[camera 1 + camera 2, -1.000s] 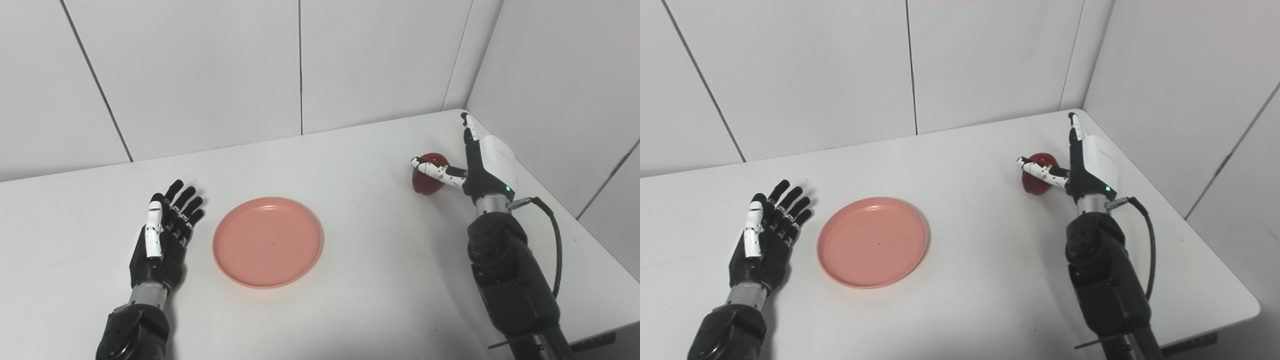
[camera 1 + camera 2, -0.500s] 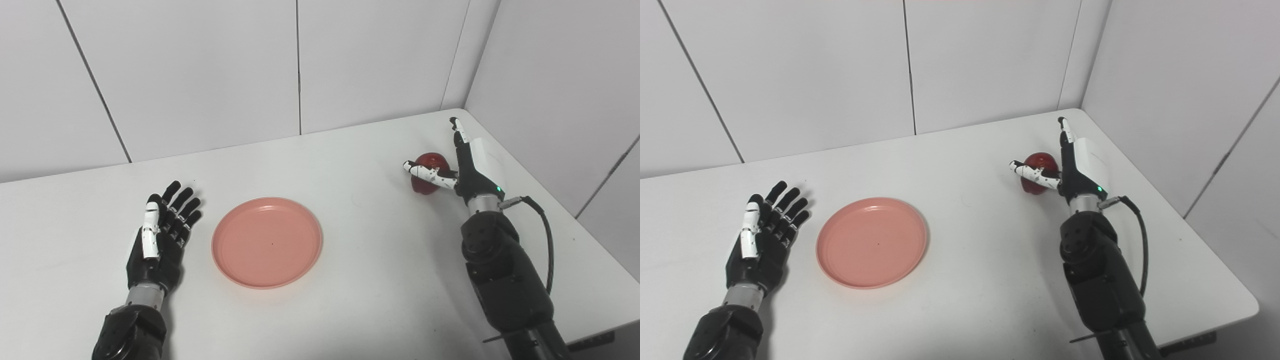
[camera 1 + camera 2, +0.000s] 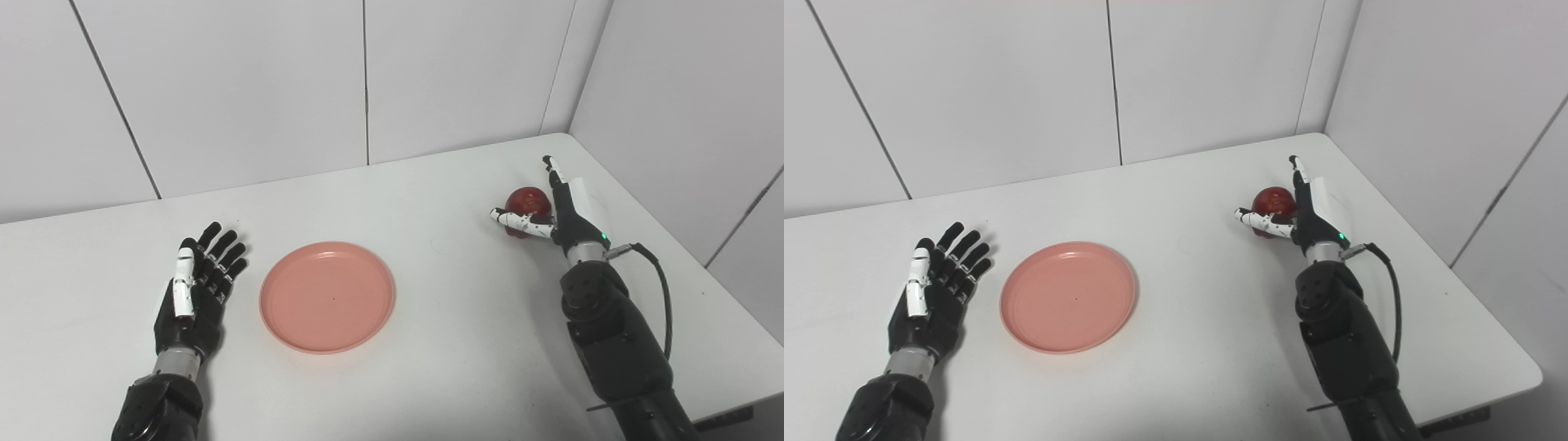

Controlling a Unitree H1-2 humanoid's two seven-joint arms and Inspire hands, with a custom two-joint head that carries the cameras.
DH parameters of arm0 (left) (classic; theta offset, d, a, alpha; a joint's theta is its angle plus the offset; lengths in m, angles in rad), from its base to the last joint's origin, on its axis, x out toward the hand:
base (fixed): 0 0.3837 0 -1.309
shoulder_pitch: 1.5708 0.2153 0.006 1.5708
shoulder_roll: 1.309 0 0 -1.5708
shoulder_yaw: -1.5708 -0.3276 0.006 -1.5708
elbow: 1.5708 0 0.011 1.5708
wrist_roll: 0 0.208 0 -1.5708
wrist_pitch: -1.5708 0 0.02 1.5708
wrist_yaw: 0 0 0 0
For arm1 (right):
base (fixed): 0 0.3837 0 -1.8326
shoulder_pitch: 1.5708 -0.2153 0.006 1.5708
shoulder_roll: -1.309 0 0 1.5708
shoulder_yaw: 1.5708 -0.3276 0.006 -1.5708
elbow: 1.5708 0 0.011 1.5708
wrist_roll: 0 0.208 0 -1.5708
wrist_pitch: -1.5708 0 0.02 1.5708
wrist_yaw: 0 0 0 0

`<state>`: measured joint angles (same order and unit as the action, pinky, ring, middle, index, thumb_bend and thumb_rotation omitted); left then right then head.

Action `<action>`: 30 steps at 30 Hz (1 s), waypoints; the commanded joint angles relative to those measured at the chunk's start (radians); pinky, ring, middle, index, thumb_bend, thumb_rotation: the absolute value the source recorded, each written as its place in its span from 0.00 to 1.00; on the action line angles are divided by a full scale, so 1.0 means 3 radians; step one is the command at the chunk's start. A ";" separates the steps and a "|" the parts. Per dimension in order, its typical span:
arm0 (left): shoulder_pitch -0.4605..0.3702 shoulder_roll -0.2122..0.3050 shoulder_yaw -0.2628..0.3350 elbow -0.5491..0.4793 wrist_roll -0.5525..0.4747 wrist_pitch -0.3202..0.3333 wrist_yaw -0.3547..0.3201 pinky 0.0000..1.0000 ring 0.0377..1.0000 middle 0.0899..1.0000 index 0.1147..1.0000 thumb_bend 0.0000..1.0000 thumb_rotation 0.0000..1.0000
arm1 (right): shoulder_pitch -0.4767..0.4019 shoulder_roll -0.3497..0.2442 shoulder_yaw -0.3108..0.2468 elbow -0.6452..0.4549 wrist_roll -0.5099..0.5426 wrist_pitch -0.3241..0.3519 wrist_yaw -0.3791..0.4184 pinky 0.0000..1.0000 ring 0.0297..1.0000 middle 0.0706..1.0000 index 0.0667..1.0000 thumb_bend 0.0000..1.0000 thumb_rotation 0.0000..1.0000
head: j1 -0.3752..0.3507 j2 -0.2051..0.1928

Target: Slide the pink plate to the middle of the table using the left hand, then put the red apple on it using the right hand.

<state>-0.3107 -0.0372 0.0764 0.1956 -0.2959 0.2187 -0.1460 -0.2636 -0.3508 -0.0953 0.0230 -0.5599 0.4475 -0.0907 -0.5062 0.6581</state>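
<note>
The pink plate (image 3: 327, 296) lies flat on the white table, left of its middle. My left hand (image 3: 196, 286) rests palm up just left of the plate, open, fingers spread, not touching it. The red apple (image 3: 525, 203) sits near the table's far right corner. My right hand (image 3: 566, 211) stands right beside the apple, open, with its fingers straight up along the apple's right side and its thumb stretched across the apple's front. The fingers are not closed around the fruit.
White wall panels close off the back and right sides. The table's right edge (image 3: 723, 288) runs close past my right arm (image 3: 612, 331). A black cable (image 3: 658, 288) loops off the right wrist.
My right hand has dropped lower and drawn nearer to me beside the apple, thumb still in front of it. The left hand and the plate stay put.
</note>
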 commanded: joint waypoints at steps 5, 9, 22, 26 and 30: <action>0.0033 0.0031 -0.0013 0.0012 0.0025 0.0098 0.0027 0.90 0.86 0.87 0.85 0.40 1.00 | -0.0181 -0.0097 -0.0007 0.0029 0.0017 -0.0071 -0.0080 0.76 0.88 0.92 0.94 1.00 0.46 | -0.0005 0.0003; 0.0037 0.0030 -0.0009 0.0005 0.0012 0.0106 0.0024 0.90 0.87 0.87 0.85 0.40 1.00 | -0.0196 -0.0103 -0.0012 0.0086 0.0029 -0.0091 -0.0099 0.76 0.88 0.92 0.94 1.00 0.45 | -0.0007 0.0010; 0.0033 0.0037 -0.0012 0.0011 0.0010 0.0105 0.0014 0.90 0.87 0.87 0.85 0.41 1.00 | -0.0258 -0.0097 -0.0004 0.0210 0.0032 -0.0054 -0.0180 0.76 0.87 0.90 0.91 1.00 0.43 | -0.0010 0.0017; 0.0034 0.0035 -0.0011 0.0004 0.0015 0.0115 0.0029 0.90 0.87 0.87 0.85 0.40 1.00 | -0.0279 -0.0102 0.0007 0.0265 0.0037 -0.0072 -0.0228 0.76 0.86 0.90 0.90 1.00 0.43 | -0.0013 0.0019; 0.0034 0.0027 -0.0007 -0.0004 0.0014 0.0120 0.0039 0.90 0.87 0.87 0.84 0.40 1.00 | -0.0299 -0.0110 0.0016 0.0313 0.0040 -0.0078 -0.0248 0.75 0.86 0.89 0.90 1.00 0.43 | -0.0013 0.0019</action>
<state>-0.3074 -0.0340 0.0754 0.1905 -0.2971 0.2202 -0.1461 -0.3045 -0.3549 -0.0895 0.1306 -0.5379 0.4476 -0.1332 -0.5108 0.6642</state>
